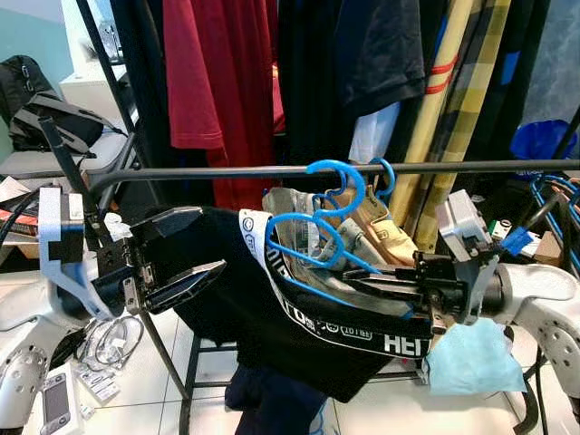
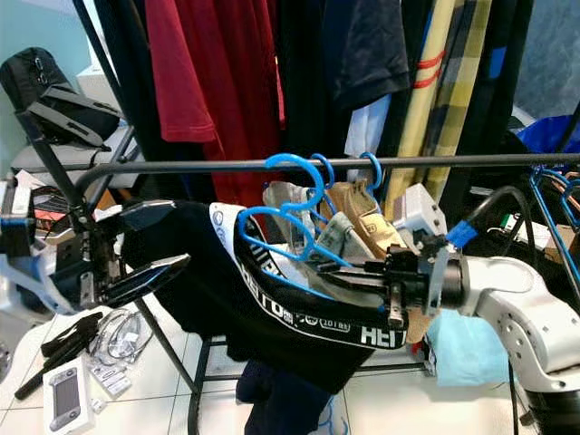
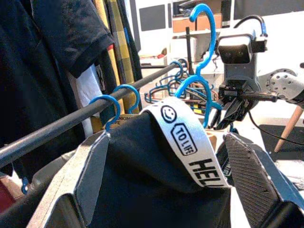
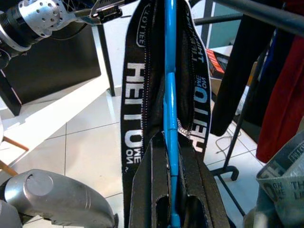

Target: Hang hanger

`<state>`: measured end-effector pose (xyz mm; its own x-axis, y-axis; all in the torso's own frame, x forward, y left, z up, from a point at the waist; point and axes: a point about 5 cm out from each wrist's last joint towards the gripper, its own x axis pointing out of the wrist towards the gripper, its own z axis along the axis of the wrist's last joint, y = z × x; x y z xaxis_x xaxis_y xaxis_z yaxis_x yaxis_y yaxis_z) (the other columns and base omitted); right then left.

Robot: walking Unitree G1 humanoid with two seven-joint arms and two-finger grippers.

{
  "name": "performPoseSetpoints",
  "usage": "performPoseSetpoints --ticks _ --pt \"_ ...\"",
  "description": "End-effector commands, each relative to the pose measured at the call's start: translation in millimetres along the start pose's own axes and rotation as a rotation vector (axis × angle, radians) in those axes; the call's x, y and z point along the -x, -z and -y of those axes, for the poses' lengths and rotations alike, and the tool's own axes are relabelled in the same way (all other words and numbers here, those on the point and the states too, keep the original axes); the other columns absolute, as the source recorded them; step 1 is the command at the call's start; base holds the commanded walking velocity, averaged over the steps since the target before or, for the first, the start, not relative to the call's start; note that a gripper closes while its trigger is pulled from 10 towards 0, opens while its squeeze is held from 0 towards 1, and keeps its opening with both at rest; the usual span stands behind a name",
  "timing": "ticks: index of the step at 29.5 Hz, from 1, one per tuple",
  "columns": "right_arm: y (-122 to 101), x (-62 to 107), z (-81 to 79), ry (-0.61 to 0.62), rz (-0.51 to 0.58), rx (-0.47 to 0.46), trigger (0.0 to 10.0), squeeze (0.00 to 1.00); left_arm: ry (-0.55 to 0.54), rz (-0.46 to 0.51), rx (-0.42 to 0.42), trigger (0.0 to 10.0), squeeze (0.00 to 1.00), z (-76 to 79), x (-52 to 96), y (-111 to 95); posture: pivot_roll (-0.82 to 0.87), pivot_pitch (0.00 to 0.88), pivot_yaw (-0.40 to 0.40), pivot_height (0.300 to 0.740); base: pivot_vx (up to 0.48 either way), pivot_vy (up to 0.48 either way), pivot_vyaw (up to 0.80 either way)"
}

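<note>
Closest to us are our two grippers, held out in front of the rack. The left gripper (image 1: 177, 272) has its jaws apart, sitting on either side of the black garment (image 1: 272, 308) without pinching it — in the left wrist view the fingers (image 3: 80, 180) frame the cloth and its white "HELLO" band (image 3: 185, 142). The right gripper (image 1: 385, 288) is clamped on the blue hanger (image 1: 317, 249), squeezing its sloping shoulder arm; the right wrist view shows that arm running straight between the pads.

The hanger sits just below the rail (image 1: 227, 172), hook pointing up and close to it but, as far as we can tell, not yet over it. Other blue hangers (image 1: 381, 177) already hook on the rail right beside it, and a red shirt (image 1: 213, 82) hangs behind.

Handling-wise, we'd guess the hanger is light, stiff plastic and a bit slick, so a grip on the arm could let it twist — the garment is soft and floppy and drags one side down. Holding the hanger by one side looks sensible, with the left gripper steadying the cloth while the hook goes up and over.
</note>
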<state>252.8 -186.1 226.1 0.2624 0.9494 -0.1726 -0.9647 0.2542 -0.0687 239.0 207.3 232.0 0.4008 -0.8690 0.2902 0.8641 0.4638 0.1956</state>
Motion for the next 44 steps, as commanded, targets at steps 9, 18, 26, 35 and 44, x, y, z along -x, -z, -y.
performPoseSetpoints --ticks 9,18,26,35,44 --pt "-15.0 27.8 -4.9 0.001 -0.047 0.027 0.0 0.00 -0.043 -0.117 -0.057 10.0 0.00 -10.2 33.7 -25.4 -0.06 0.000 0.043 0.740 0.000 0.000 0.00" --pt "-33.2 30.5 -15.8 -0.060 0.026 0.049 0.0 0.00 -0.106 -0.137 -0.016 10.0 0.00 -18.8 49.8 -19.2 -0.06 0.000 0.048 0.740 0.000 0.000 0.00" --pt "-35.6 25.2 -24.0 -0.128 0.035 0.046 0.0 0.00 -0.189 -0.114 0.001 10.0 0.00 -29.5 58.8 -14.6 -0.07 0.000 0.051 0.740 0.000 0.000 0.00" --pt "-43.3 24.5 -26.0 -0.135 0.090 0.050 0.0 0.00 -0.167 -0.125 0.044 8.6 0.00 -26.3 59.8 -9.8 -0.07 0.000 0.051 0.740 0.000 0.000 0.00" --pt "-45.6 26.3 -23.6 -0.112 0.106 0.053 0.0 0.00 -0.178 -0.152 0.056 0.0 0.00 -27.2 64.2 -6.6 -0.07 0.000 0.054 0.740 0.000 0.000 0.00"
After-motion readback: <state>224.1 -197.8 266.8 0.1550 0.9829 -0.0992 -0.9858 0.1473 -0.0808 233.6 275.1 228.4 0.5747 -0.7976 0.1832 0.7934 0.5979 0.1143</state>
